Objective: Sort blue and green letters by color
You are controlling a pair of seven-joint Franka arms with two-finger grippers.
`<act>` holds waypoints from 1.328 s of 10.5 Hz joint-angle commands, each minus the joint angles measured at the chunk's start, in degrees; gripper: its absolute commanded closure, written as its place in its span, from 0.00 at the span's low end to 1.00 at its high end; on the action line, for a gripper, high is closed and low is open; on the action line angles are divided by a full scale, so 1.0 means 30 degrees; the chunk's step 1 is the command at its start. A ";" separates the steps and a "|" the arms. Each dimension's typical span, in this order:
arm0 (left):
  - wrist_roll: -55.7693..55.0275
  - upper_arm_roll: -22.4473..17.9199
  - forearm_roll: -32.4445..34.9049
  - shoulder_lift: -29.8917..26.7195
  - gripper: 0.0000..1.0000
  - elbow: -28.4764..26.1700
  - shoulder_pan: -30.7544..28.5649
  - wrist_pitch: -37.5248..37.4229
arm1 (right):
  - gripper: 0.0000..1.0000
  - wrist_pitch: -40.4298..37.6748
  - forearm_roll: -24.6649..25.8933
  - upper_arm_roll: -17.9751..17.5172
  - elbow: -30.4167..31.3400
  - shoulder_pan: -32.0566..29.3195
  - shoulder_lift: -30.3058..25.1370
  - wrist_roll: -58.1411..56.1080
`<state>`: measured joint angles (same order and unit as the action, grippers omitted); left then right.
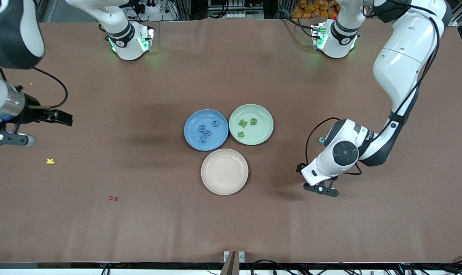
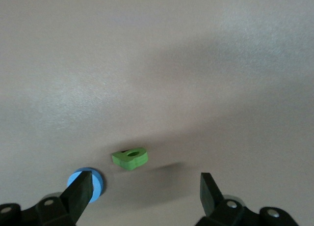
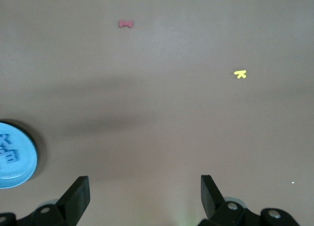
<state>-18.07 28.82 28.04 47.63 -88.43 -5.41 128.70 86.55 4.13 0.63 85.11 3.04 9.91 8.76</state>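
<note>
Several blue letters [image 1: 205, 132] lie in the blue plate [image 1: 189, 121], and three green letters [image 1: 247, 126] lie in the green plate [image 1: 264, 131]. My left gripper [image 1: 321, 190] hangs low over the table toward the left arm's end, nearer the front camera than the green plate. Its jaws are open and empty [image 2: 144, 182]. Just ahead of them a green letter [image 2: 130, 158] lies on the table, and a round blue piece [image 2: 87, 181] is partly hidden by one finger [image 2: 81, 189]. A small teal piece [image 1: 321, 140] peeks out beside that arm's wrist. My right gripper [image 1: 65, 118] is moving, open [image 3: 142, 184], over the right arm's end.
An empty beige plate [image 1: 224, 171] sits nearer the front camera than the two coloured plates. A yellow K [image 1: 50, 161] [image 3: 240, 74] and a small dark red letter [image 1: 113, 198] [image 3: 126, 24] lie loose toward the right arm's end. The blue plate's edge [image 3: 14, 157] shows in the right wrist view.
</note>
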 commanded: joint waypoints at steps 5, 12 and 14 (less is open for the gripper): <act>0.0690 -0.0875 -0.0118 0.0412 0.18 0.0325 0.0368 0.0313 | 0.00 -0.0758 -0.0319 -0.0005 -0.0863 0.0070 -0.2306 0.0071; 0.0866 -0.0905 -0.0088 0.1028 0.25 0.1321 0.0661 0.0606 | 0.00 0.0914 -0.0350 0.0373 0.0372 -0.0136 -0.2717 -0.0017; 0.0955 -0.0905 -0.0089 0.0999 0.42 0.1292 0.0661 0.0606 | 0.00 0.0798 -0.0380 0.0464 0.0253 -0.0164 -0.2746 -0.0077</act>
<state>-16.82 26.68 28.04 49.87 -86.01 -4.08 130.44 89.17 3.62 1.73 85.47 2.89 3.00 8.71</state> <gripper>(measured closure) 0.273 0.000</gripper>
